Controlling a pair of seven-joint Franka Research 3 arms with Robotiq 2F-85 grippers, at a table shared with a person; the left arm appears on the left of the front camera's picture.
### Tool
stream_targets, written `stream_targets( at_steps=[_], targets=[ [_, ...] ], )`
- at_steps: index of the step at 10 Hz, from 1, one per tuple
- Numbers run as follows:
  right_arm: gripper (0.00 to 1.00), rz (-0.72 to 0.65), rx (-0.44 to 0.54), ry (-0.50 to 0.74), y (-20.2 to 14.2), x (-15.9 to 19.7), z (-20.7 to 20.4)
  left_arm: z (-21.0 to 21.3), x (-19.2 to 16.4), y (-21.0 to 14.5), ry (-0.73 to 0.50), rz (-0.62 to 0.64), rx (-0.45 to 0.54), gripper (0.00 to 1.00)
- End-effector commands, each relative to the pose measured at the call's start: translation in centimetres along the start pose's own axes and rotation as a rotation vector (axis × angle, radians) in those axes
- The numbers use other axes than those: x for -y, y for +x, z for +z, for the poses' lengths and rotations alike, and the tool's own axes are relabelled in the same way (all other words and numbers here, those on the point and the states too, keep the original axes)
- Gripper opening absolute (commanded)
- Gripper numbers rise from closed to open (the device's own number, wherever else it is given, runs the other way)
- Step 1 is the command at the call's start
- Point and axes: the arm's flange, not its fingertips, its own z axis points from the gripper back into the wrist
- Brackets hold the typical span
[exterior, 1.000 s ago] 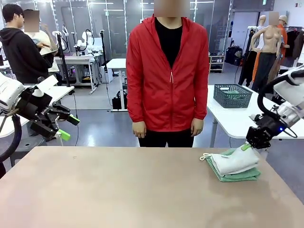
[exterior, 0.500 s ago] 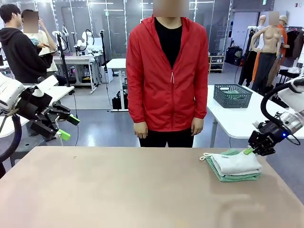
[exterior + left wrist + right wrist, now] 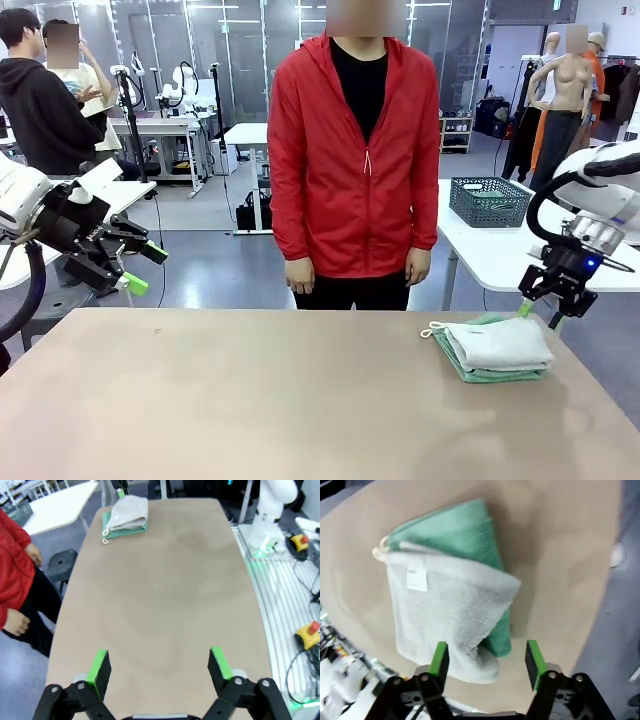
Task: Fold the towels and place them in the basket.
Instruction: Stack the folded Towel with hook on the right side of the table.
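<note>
Front view: beige surface (image 3: 250,400), item one, a stack of two folded towels at its right side, the off-white towel (image 3: 498,345) lying on the mint green towel (image 3: 495,373), whose edges show beneath it and at the far side; a cord loop (image 3: 432,329) protrudes at the stack's left corner. Item two, the right claw (image 3: 541,314), raised just above and behind the stack's right end, fingers spread, green pads showing, gripping nothing. Item three, the left claw (image 3: 143,268), held off the surface's left edge, fingers spread wide, empty. Item four, a dark grey wire-mesh basket (image 3: 489,201), standing on a white table behind the person, well apart from the towels. A person in a red jacket (image 3: 354,160) stands at the far side, hands (image 3: 297,275) hanging down. Right wrist view: the off-white towel bears a small white label (image 3: 417,579) and covers most of the green one.
</note>
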Motion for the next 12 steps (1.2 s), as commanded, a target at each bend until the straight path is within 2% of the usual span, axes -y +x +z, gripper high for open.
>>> stream_targets(
  at_steps=[1, 2, 3, 4, 5, 7, 10, 12],
  targets=[
    [0.84, -0.025, 0.071, -0.118, -2.3, -3.5, 1.6, 0.2, 0.1, 0.1, -0.006, -0.008, 0.016, 0.98],
    [0.84, 0.003, 0.125, -0.125, -4.9, -7.1, 4.8, 0.2, 0.1, 0.1, -0.006, -0.008, 0.016, 0.98],
    [0.84, 0.067, 0.203, -0.114, -9.1, -11.3, 9.4, 0.2, 0.1, 0.1, -0.006, -0.008, 0.016, 0.98],
    [0.84, 0.118, 0.314, -0.127, -13.3, -14.6, 13.0, 0.2, 0.1, 0.1, -0.006, -0.008, 0.016, 0.98],
    [0.84, 0.158, 0.410, -0.152, -17.3, -17.1, 15.7, 0.2, 0.1, 0.1, -0.006, -0.008, 0.016, 0.98],
    [0.84, 0.235, 0.521, -0.197, -23.7, -20.5, 19.3, 0.2, 0.1, 0.1, -0.006, -0.008, 0.016, 0.98],
    [0.84, 0.263, 0.632, -0.225, -30.1, -22.7, 19.6, 0.2, 0.1, 0.1, -0.006, -0.008, 0.016, 0.98],
    [0.84, 0.270, 0.644, -0.233, -31.3, -22.8, 19.3, 0.2, 0.1, 0.1, -0.006, -0.008, 0.016, 0.98]
  ],
)
